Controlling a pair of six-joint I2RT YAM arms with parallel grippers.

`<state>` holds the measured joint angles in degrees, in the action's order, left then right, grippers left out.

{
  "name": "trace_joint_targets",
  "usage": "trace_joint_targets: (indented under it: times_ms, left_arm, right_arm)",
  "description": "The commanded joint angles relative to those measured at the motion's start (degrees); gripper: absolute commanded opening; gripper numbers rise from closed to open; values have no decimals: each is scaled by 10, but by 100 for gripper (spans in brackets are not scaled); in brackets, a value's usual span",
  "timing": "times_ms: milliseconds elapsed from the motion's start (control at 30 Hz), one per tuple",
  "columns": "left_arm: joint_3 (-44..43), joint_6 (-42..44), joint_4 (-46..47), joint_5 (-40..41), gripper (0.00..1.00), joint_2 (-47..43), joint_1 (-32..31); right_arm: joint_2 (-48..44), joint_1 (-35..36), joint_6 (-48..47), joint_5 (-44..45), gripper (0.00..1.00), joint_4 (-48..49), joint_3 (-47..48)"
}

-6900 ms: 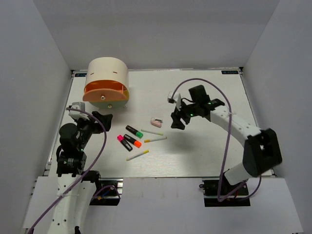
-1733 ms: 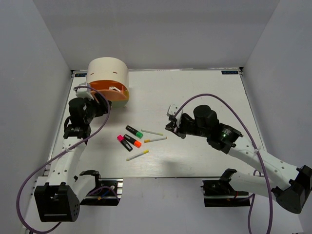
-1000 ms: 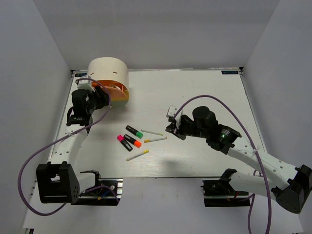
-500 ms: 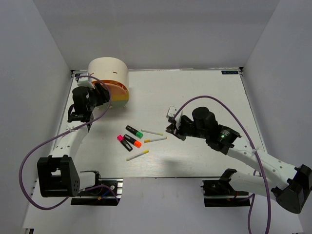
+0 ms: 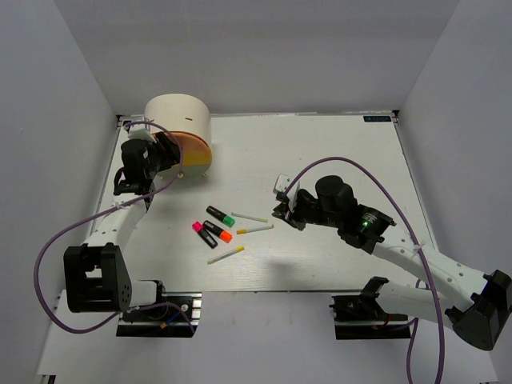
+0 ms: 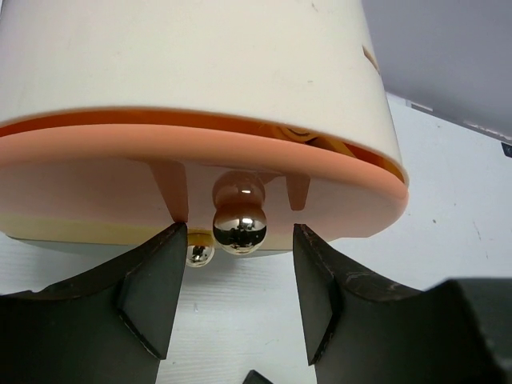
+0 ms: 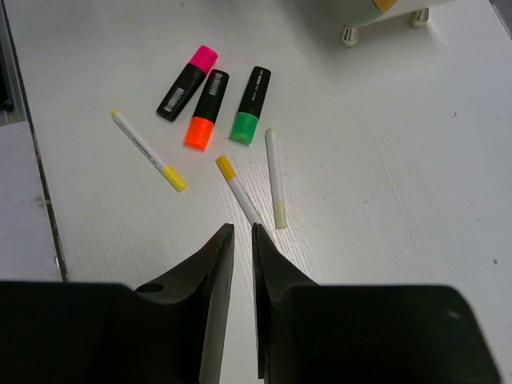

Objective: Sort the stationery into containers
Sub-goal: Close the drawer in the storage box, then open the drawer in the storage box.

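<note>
Green highlighter (image 5: 219, 215) diagonal, cap lower-right

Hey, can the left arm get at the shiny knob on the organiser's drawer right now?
Probably yes. The left gripper is open with a finger on either side of the shiny knob, and nothing sits between them.

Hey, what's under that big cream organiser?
Small feet standing on the white table. The organiser itself covers everything else beneath it.
</note>
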<state>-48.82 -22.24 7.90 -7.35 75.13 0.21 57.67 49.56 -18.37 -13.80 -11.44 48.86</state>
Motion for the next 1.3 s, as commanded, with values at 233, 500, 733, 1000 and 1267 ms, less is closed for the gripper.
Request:
trace_joint_targets:
  times_ms: [233, 500, 733, 1000, 1267]
  left_arm:
    - [-38, -10, 25, -14, 65, 10, 2]
    - [-38, -15, 25, -14, 65, 15, 2]
    - [14, -15, 31, -14, 65, -6, 2]
    - [29, -4, 5, -7, 68, -41, -3]
    - [60, -16, 40, -9, 66, -32, -3]
  right_arm:
    - [-8, 2, 3, 3, 21, 29, -7]
    - [-3, 1, 3, 5, 21, 30, -8]
    - [-5, 2, 4, 4, 21, 32, -6]
    - [-5, 2, 4, 2, 21, 29, -7]
    - [-8, 1, 5, -1, 21, 29, -9]
